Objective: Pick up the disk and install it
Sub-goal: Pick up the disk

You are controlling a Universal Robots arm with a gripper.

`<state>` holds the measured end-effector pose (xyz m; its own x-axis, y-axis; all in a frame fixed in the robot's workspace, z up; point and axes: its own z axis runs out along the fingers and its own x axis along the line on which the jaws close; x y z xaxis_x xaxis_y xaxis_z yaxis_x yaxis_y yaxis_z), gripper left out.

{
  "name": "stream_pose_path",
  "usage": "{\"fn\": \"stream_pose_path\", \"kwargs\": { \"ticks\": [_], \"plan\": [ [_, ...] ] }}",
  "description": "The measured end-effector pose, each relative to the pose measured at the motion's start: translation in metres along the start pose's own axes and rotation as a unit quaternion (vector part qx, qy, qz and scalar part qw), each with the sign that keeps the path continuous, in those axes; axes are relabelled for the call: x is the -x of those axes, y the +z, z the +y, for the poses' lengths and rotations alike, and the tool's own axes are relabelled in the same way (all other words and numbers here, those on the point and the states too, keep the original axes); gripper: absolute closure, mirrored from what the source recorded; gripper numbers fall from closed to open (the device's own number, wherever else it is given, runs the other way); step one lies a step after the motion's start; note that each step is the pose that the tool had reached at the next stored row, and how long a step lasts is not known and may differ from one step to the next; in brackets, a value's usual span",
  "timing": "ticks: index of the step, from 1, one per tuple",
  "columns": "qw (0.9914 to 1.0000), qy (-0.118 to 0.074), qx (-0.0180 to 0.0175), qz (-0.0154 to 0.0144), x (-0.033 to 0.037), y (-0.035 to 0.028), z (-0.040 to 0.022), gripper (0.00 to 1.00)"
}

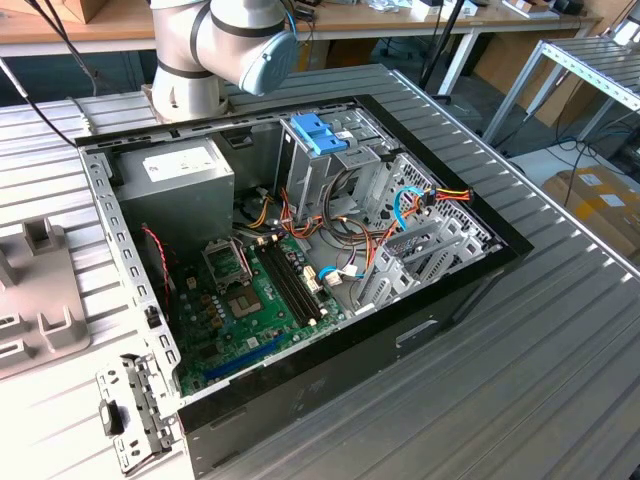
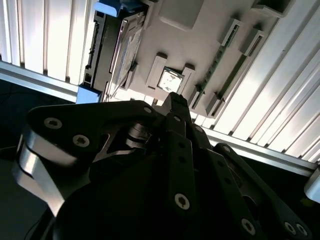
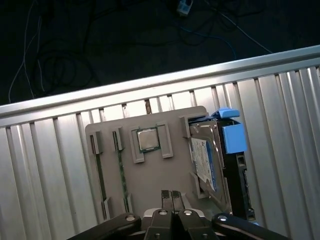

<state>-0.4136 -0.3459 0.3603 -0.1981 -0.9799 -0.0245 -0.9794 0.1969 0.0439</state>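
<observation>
One disk [image 3: 209, 165] in grey tray [image 3: 150, 187] | near end effector [image 3: 170, 195], untouched | closed tight, holding nothing

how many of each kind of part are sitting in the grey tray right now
disk: 1
processor chip: 1
memory sticks: 2
total: 4
</observation>
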Motion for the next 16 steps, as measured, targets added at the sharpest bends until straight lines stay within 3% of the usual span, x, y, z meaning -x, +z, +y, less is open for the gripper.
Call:
{"fn": "stream_pose_path", "kwargs": {
  "ticks": [7,16],
  "plan": [
    [0.99941,-0.034,0.0008,0.0015,0.0000,0.0001,0.0000,0.89],
    [0.99683,-0.080,0.0020,0.0035,0.0000,0.0002,0.0000,0.89]
  ]
}}
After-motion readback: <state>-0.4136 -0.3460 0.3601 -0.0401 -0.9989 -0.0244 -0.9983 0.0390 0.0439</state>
